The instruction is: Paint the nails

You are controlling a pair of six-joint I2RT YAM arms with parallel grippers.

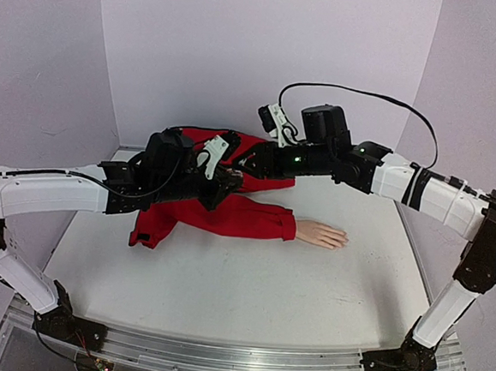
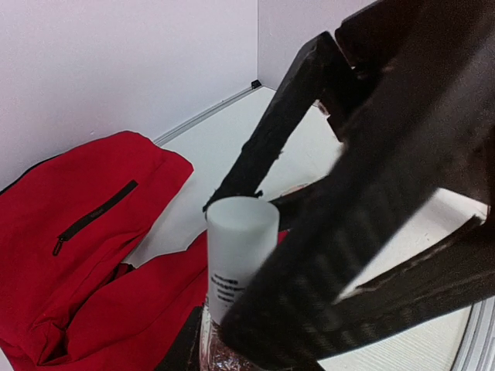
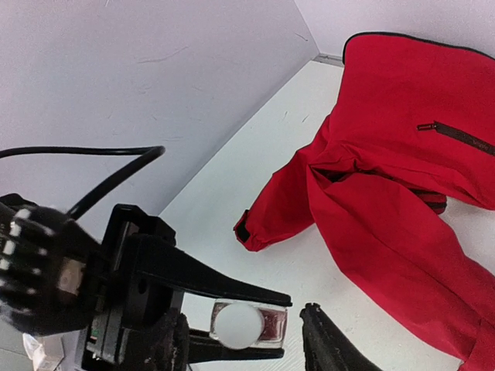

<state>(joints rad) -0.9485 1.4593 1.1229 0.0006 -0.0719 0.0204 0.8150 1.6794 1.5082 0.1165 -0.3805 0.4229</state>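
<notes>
A pale mannequin hand (image 1: 320, 234) with a red sleeve (image 1: 245, 217) lies palm down on the table. Its nails (image 1: 342, 238) at the right-pointing fingertips are too small to make out. My left gripper (image 1: 225, 181) is shut on the glass base of a small white-capped bottle (image 3: 246, 325) and holds it upright above the sleeve. The bottle also shows in the left wrist view (image 2: 240, 251). My right gripper (image 1: 248, 164) is open, with its fingers (image 2: 371, 201) on either side of the white cap (image 3: 237, 325), not closed on it.
A red jacket (image 1: 234, 150) is spread at the back of the white table (image 1: 248, 297), with one cuff (image 3: 259, 228) lying free to the left. Purple walls (image 1: 259, 49) close in behind and at both sides. Both arms meet above the jacket.
</notes>
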